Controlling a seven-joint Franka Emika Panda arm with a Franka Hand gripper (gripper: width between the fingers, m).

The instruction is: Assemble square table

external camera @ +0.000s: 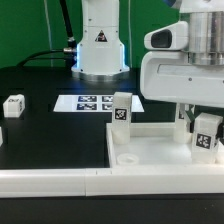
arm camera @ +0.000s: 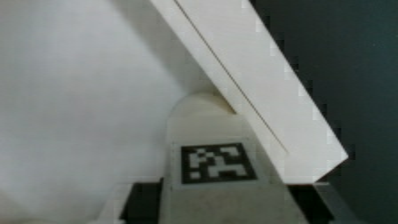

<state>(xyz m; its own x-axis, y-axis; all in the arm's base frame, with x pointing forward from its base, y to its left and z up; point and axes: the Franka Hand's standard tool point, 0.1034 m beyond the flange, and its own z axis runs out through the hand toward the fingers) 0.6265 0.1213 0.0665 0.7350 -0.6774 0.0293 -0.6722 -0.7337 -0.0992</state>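
Note:
The square table's white slab (external camera: pixel 150 152) lies at the exterior view's right, raised rim up. One white tagged leg block (external camera: pixel 122 108) stands upright at its far corner on the exterior view's left. My gripper (external camera: pixel 206 128) is over the slab's right part, shut on another tagged leg block (external camera: pixel 207 137) held upright, its lower end near the slab. In the wrist view that leg (arm camera: pixel 217 150) sits between my dark fingers (arm camera: pixel 150 202), with my gripper (arm camera: pixel 221 208) closed around it, above the slab surface (arm camera: pixel 71 100) and beside its rim (arm camera: pixel 249 70). A third leg block (external camera: pixel 13 105) lies on the table at the far left.
The marker board (external camera: pixel 90 102) lies flat behind the slab, in front of the robot base (external camera: pixel 100 45). The long white border wall (external camera: pixel 50 182) runs along the front edge. The black table top (external camera: pixel 50 135) lies between the loose leg and the slab.

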